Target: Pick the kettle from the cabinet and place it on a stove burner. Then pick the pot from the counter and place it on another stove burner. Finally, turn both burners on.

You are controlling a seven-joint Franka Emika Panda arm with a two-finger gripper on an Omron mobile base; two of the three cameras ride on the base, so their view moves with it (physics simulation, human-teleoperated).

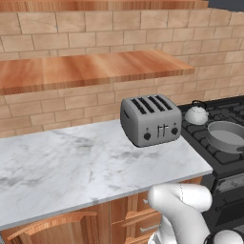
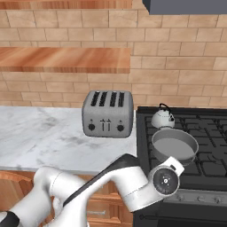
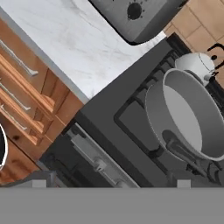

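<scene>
The counter (image 1: 86, 157) spans the left of both base views under the cabinet (image 1: 90, 69), with the toaster (image 2: 107, 114) standing at its end just beside the black cooktop. On the stove burners (image 2: 208, 146), the pot (image 2: 174, 145) occupies a front grate and the kettle (image 2: 162, 118) sits upright on the grate just behind it, the two nearly touching. My pincer is spread wide with nothing between its fingers, held low before the stove front.

kettle (image 2: 162, 119): 1 | pot (image 2: 174, 146): 1 | toaster (image 2: 107, 114): 1 | burners (image 2: 208, 133): count unclear
</scene>
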